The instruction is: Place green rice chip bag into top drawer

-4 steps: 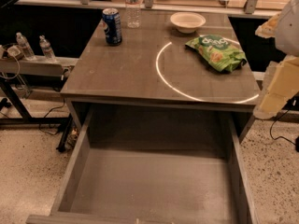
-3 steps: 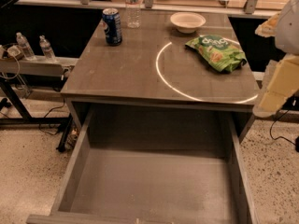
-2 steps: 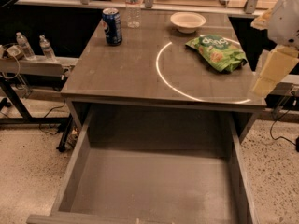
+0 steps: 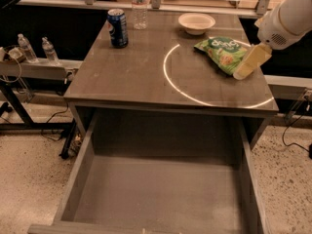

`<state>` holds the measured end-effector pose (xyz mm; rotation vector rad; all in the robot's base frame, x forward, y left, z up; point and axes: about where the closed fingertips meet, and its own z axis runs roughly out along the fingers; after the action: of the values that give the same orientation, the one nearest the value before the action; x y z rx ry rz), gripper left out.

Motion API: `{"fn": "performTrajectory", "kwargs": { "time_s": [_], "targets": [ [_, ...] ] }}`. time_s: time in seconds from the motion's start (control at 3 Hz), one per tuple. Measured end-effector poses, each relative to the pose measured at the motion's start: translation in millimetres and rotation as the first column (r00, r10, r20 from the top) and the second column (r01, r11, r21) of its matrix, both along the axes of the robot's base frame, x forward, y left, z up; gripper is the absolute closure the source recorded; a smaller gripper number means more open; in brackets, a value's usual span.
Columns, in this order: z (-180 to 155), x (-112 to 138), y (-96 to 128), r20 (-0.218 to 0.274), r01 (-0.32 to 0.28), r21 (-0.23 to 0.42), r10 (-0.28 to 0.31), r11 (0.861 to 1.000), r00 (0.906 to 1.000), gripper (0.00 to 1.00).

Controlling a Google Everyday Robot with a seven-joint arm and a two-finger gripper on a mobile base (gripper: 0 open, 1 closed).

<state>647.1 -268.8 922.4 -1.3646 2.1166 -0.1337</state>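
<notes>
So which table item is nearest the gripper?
The green bag, right beside the gripper at the table's right; bowl, can and bottle sit farther off.

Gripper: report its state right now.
Gripper: fully open; it hangs at the edge of the green rice chip bag, which lies on the table.

green rice chip bag [image 4: 223, 51]: white logo letters, unreadable | tool [image 4: 246, 67]: at bag's right edge

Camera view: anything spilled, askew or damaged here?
Nothing stands out. The green rice chip bag lies flat on the table, the gripper at its right edge; can and bowl sit upright; the top drawer is open.
</notes>
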Motion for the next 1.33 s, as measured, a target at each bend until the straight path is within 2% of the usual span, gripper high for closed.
{"fn": "performTrajectory", "kwargs": {
  "time_s": [0.33, 0.67, 1.0, 1.33],
  "targets": [
    [-31.9, 54.2, -7.4, 0.042, 0.063, 0.078, -0.066, 0.995, 0.9969, 0.00],
    [-52.9, 85.4, -9.9, 0.037, 0.128, 0.108, -0.132, 0.986, 0.9905, 0.17],
    [-64.2, 93.3, -7.3, -0.001, 0.159, 0.131, -0.160, 0.978, 0.9870, 0.41],
    [-74.3, 79.0, -1.5, -0.061, 0.155, 0.132, -0.148, 0.979, 0.9871, 0.63]
  ]
}}
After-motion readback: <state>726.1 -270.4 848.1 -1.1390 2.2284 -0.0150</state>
